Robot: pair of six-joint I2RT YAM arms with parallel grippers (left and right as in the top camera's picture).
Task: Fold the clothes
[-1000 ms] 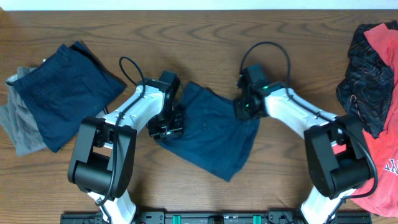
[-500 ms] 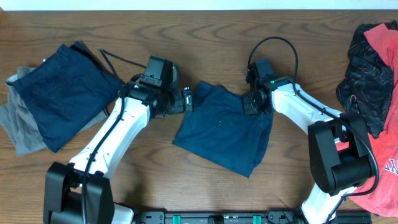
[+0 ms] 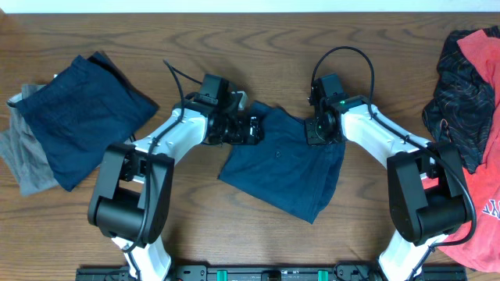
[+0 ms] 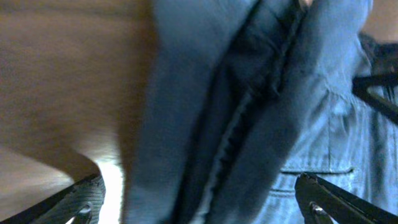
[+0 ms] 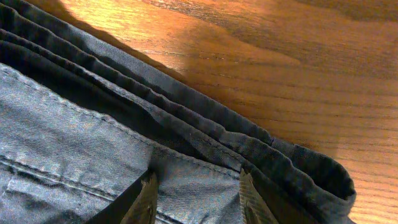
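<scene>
The navy blue shorts [image 3: 285, 168] lie folded in the middle of the table. My left gripper [image 3: 254, 129] is at their upper left edge, open wide. In the left wrist view its gripper [image 4: 199, 208] has the bunched waistband of the shorts [image 4: 261, 112] between the two spread fingertips. My right gripper [image 3: 316, 134] sits on the shorts' upper right corner. In the right wrist view that gripper [image 5: 199, 202] is open, fingers apart and resting on the shorts [image 5: 74, 143] just inside the layered hem.
A folded navy garment [image 3: 78, 117] lies at the left on a grey piece [image 3: 23, 156]. A coral-red piece [image 3: 484, 156] and a black red-patterned piece [image 3: 457, 101] are heaped at the right edge. Bare wood table [image 3: 258, 47] shows behind the shorts.
The left gripper let go, opened wide and swung back to the shorts' upper left edge. The right jaws spread apart. The shorts shifted right, then settled flat.
</scene>
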